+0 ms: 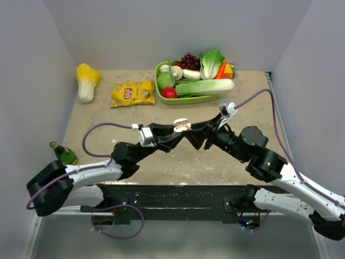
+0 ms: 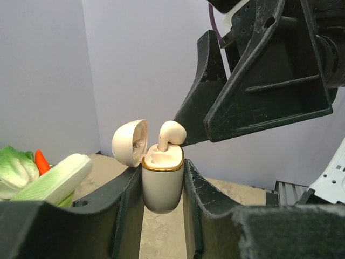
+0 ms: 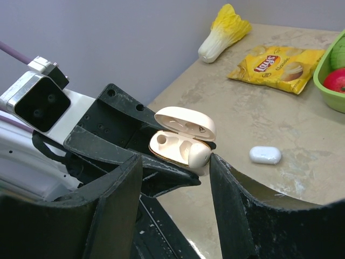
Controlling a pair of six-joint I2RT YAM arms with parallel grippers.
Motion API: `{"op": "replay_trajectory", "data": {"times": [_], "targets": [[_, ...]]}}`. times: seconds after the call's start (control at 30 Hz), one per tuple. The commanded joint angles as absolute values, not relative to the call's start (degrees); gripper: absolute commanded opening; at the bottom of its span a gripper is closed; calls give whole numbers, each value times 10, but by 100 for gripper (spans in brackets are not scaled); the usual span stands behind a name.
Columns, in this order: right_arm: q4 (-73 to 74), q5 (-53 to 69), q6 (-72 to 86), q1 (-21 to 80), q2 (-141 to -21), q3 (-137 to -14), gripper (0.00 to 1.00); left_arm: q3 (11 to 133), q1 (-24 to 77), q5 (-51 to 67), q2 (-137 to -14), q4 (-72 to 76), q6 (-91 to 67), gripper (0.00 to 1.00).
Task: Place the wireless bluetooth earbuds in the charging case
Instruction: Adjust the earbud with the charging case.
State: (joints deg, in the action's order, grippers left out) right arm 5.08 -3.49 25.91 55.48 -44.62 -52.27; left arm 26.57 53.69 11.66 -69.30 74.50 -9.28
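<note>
The charging case [image 2: 160,186], a cream oval with a gold rim, stands upright between my left fingers, and my left gripper [image 2: 161,168] is shut on it. Its lid [image 2: 128,143] hangs open to the left. One earbud [image 2: 172,134] sticks out of the case's right slot, stem down and head still above the rim. In the right wrist view the same earbud [image 3: 199,155] sits at the case's [image 3: 172,144] near edge. My right gripper [image 3: 175,157] is open, with one fingertip [image 3: 215,162] against the bud. From above, both grippers meet at the case [image 1: 181,125], lifted off the table.
A small white oval thing [image 3: 265,155] lies on the table beyond the case. At the back are a green tray [image 1: 188,100] of vegetables, a yellow chips bag [image 1: 132,93] and a napa cabbage [image 1: 87,81]. A green bottle [image 1: 64,155] lies at the left edge.
</note>
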Motion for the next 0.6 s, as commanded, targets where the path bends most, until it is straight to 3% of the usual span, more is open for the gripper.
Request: {"op": "replay_trajectory", "data": {"times": [0.0,0.57], "targets": [[23,-18,266,557,-446,-544,56,291,536,106,-702,1078,-74,0],[64,-89,277,557,-414,-552,59,297,533,96,-709,1078,-69,0]]}}
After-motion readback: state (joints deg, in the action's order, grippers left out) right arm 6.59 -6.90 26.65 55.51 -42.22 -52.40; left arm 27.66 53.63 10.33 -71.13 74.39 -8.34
